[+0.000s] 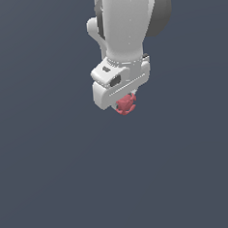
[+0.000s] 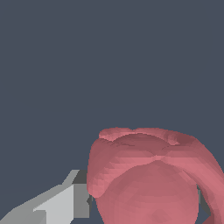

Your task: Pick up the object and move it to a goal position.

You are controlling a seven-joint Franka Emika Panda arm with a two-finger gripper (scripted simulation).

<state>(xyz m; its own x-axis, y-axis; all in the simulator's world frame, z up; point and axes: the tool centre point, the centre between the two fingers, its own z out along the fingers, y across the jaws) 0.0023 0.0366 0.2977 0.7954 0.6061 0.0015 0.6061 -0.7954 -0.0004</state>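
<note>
The object [image 1: 126,104] is a small matte red lumpy item with knobby bumps. It sits right under the white hand of my arm, mostly in view below it, in the upper middle of the exterior view. In the wrist view the object [image 2: 148,175] fills the space between my fingers, and a grey finger [image 2: 65,203] presses against its side. My gripper [image 1: 125,103] is shut on the object. My fingertips are hidden behind the hand in the exterior view.
A plain dark grey-blue surface [image 1: 53,179] fills both views. No goal marker or other thing shows.
</note>
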